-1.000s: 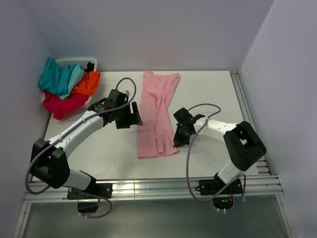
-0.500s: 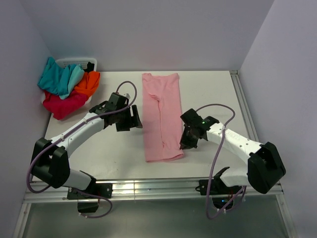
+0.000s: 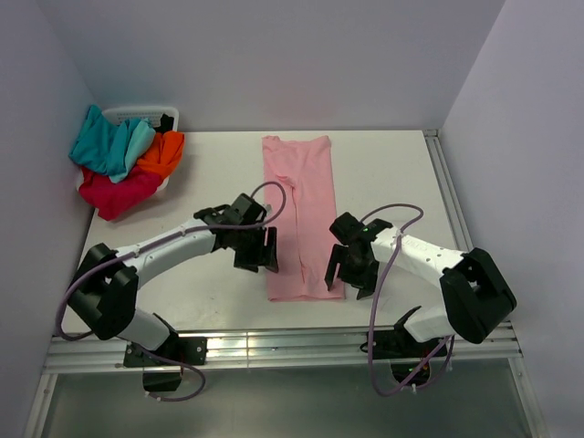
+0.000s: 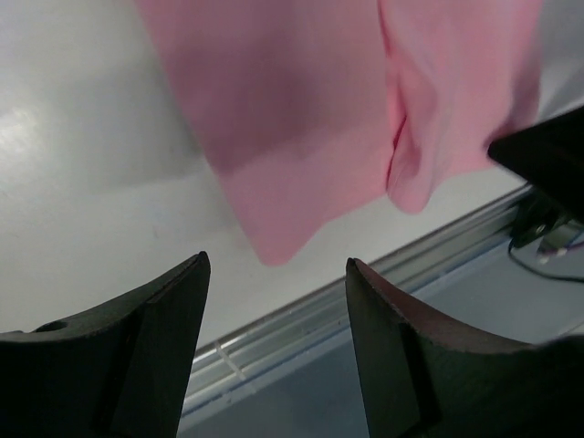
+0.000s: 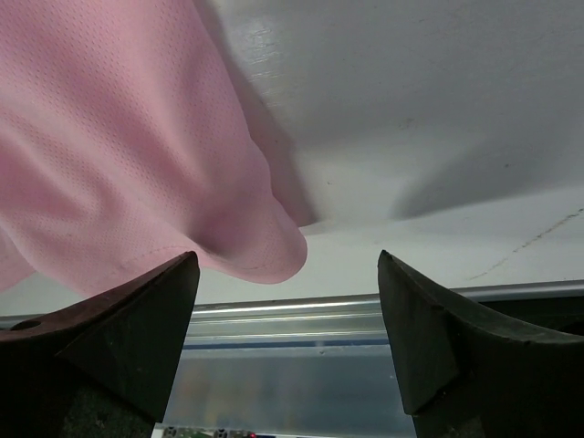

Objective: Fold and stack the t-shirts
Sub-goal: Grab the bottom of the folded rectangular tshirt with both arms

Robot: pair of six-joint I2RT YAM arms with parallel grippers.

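Both the left end effector point(image 3: 262, 258) and right end effector point(image 3: 349, 274) are hanging open; the pink tee point(image 3: 298, 201) is lying limp and light, probably wanting pinches at its near corners.

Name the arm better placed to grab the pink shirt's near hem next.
Right, probably: the right gripper hangs open at the pink shirt's near corner; the left gripper sits farther up its edge.

A: Open table point(image 3: 392, 173) on both sides of the pink shirt point(image 3: 299, 201).
B: The far-left corner's blocked by the shirt heap point(image 3: 123, 169) and basket point(image 3: 137, 113). The left gripper point(image 3: 260, 255) and right gripper point(image 3: 351, 274) crowd the shirt's near end.
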